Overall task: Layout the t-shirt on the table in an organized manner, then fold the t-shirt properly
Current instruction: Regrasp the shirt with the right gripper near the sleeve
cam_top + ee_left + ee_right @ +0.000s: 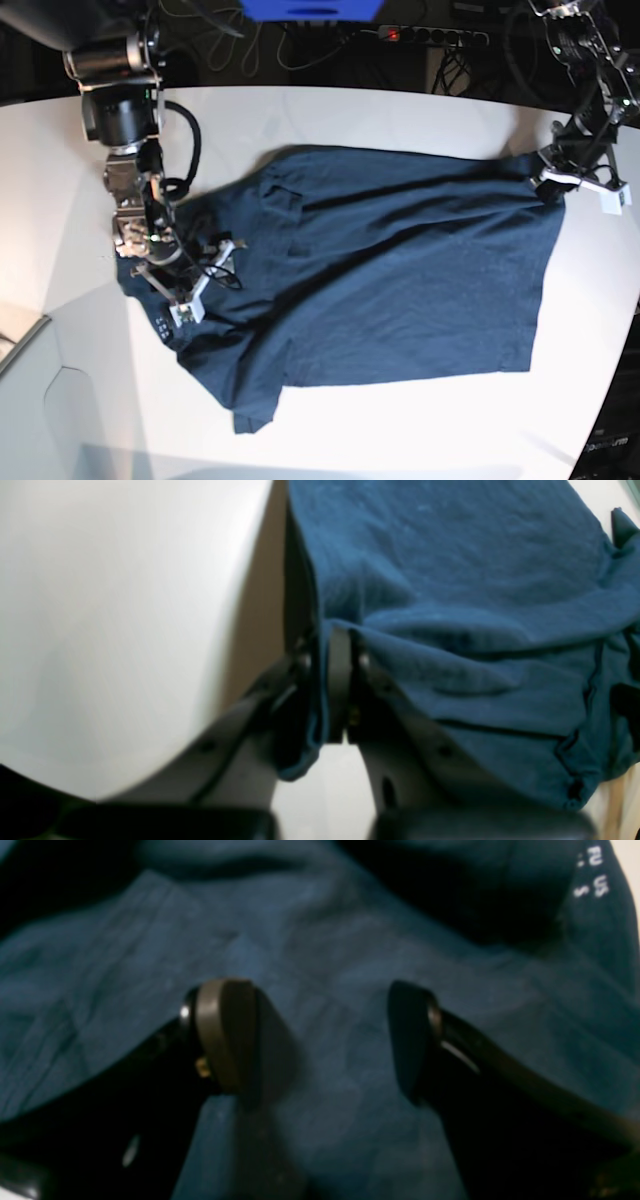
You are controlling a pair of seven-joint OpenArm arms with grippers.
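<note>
Under the right tool (320, 1040), t-shirt (400, 270) blurred, label print unreadable

**Clutter behind and beside the workspace**

A black power strip (432, 36) lies at the top of the base view, a small red light glowing at its left end. Just left of the power strip sits a bright blue block (311, 9), cut off by the frame edge. Loose dark cables (250, 45) trail further left of the strip. Far down and left of it, a grey-white box corner (22, 335) pokes in.
</note>
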